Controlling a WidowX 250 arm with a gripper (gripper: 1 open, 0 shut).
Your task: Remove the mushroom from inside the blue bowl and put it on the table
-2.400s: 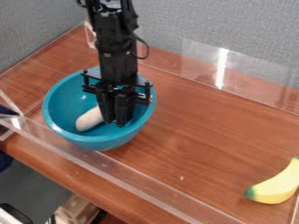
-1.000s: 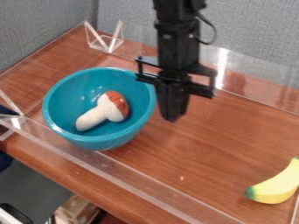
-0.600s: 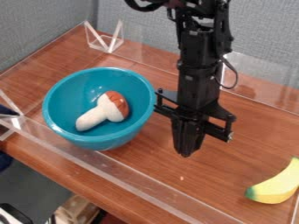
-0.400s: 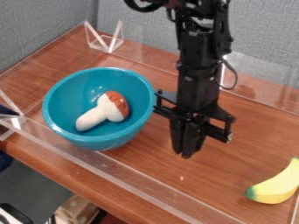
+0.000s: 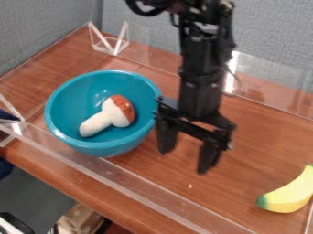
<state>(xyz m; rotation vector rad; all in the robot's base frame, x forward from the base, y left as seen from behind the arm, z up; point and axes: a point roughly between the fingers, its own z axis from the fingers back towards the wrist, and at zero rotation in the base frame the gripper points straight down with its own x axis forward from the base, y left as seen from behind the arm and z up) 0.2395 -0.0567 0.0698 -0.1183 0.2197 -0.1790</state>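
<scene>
The mushroom [image 5: 108, 112] lies on its side inside the blue bowl [image 5: 69, 134], cream stem toward the front left, reddish-brown cap toward the right. The bowl sits on the left part of the table [image 5: 257, 137]. My gripper [image 5: 185, 155] points straight down just to the right of the bowl, its black fingers [image 5: 207, 155] spread wide with nothing between them. Its tips hang close above the wood, and the left finger stands beside the bowl's right rim.
A yellow banana [image 5: 291, 191] lies at the front right corner. Low clear acrylic walls [image 5: 146, 203] edge the table at the front, left and back. A clear folded stand [image 5: 113, 40] sits at the back left.
The gripper left the bowl without the mushroom, moved right and down over the table, and its fingers have just spread from shut to open. The mushroom stays in the bowl.
</scene>
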